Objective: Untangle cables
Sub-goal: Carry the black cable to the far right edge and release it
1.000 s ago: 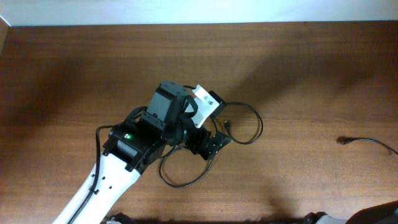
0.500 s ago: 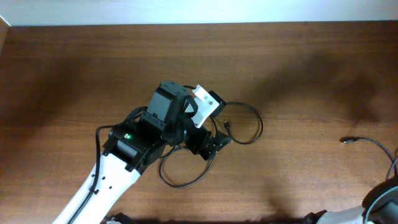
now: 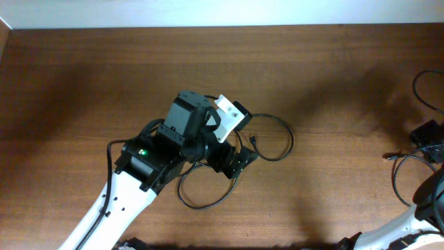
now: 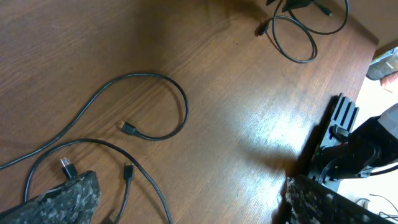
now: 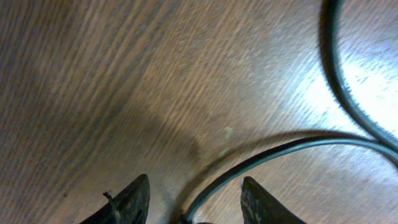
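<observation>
Left arm (image 3: 118,205): white link, black joint housings, one green light (image 3: 144,152), white bracket (image 3: 231,116) with screws, thin black wire (image 3: 108,173) alongside. Left claw (image 4: 189,196) fingers (image 4: 62,199): grey, speckled. Right arm (image 3: 399,228): white link, black joint.

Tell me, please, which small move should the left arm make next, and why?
Probably none while the right arm works: keep the left gripper still and open. Its jaws stand wide open and hold nothing, and the cables lie in loose loops on the table beneath it.
</observation>
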### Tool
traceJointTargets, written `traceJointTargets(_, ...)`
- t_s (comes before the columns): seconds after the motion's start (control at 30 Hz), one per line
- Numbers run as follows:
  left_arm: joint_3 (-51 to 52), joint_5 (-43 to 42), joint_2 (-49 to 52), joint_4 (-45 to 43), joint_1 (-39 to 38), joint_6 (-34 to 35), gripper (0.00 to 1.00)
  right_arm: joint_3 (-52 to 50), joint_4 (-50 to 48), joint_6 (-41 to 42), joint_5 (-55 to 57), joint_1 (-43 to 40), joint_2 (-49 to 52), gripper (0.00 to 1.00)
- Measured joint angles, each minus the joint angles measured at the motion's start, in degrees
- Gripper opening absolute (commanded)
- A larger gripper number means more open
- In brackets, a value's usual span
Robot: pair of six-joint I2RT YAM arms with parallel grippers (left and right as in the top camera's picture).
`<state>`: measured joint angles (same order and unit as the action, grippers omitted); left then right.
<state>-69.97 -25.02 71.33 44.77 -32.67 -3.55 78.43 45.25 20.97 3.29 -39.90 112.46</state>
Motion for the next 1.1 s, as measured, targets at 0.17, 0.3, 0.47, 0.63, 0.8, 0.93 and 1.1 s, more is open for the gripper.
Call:
traceJointTargets(0.17,0.0,0.0,0.0,0.0,0.0,0.0,0.99,0.0,1.2,0.0,0.0,1.0,0.2,0.54)
traceJointTargets(0.3,0.0,0.0,0.0,0.0,0.0,0.0,0.99,0.0,8.0,-2.0,-2.9,1.0,0.3,0.54)
traceJointTargets(0.47,0.0,0.0,0.0,0.0,0.0,0.0,0.99,0.0,15.5,-2.3,-7.6,1.0,0.2,0.54)
traceJointTargets(0.63,0.0,0.0,0.0,0.0,0.0,0.0,0.99,0.0,17.0,-3.5,-13.6,1.0,-6.9,0.56)
traceJointTargets(0.8,0.0,0.0,0.0,0.0,0.0,0.0,0.99,0.0,16.3,-5.3,-15.7,1.0,-15.7,0.56)
traceJointTargets(0.93,0.0,0.0,0.0,0.0,0.0,0.0,0.99,0.3,14.7,-9.1,-19.3,4.7,-17.3,0.56)
traceJointTargets(1.1,0.0,0.0,0.0,0.0,0.0,0.0,0.99,0.4,9.5,-15.2,-22.9,18.3,-17.3,0.56)
